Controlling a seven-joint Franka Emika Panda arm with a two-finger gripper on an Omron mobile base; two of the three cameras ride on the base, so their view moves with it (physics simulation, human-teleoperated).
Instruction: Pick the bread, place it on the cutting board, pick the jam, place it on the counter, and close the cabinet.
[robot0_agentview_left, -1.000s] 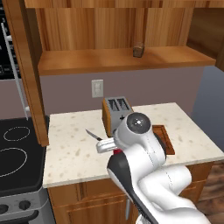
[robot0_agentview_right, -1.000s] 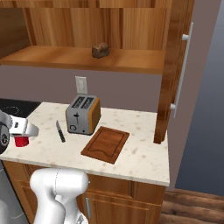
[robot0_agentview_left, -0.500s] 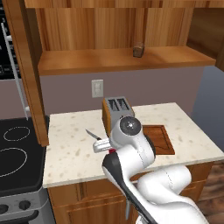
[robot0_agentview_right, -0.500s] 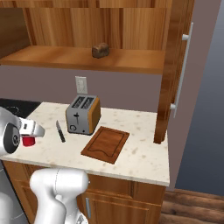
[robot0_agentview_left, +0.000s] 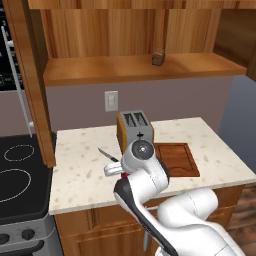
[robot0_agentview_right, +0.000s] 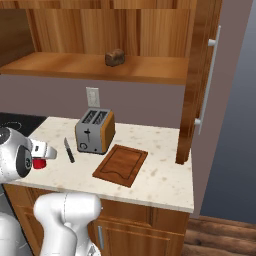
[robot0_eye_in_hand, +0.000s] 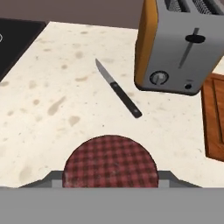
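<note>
While the cabinet (robot0_agentview_right: 202, 75) stands open with the bread (robot0_agentview_right: 115, 57) on its shelf, the counter (robot0_agentview_left: 85, 175) carries the toaster (robot0_agentview_left: 135, 130), the cutting board (robot0_agentview_left: 177, 159) and a knife (robot0_eye_in_hand: 118, 89). Held low over the counter near its front edge, well left of the board, is the jam (robot0_eye_in_hand: 110, 162), with the tool (robot0_agentview_right: 41, 156) clamped on it, apparently around the body just under the checked lid, though the contact is mostly hidden. A small rigid jar, likely light but smooth-sided and breakable, is best gripped across the cylinder.
</note>
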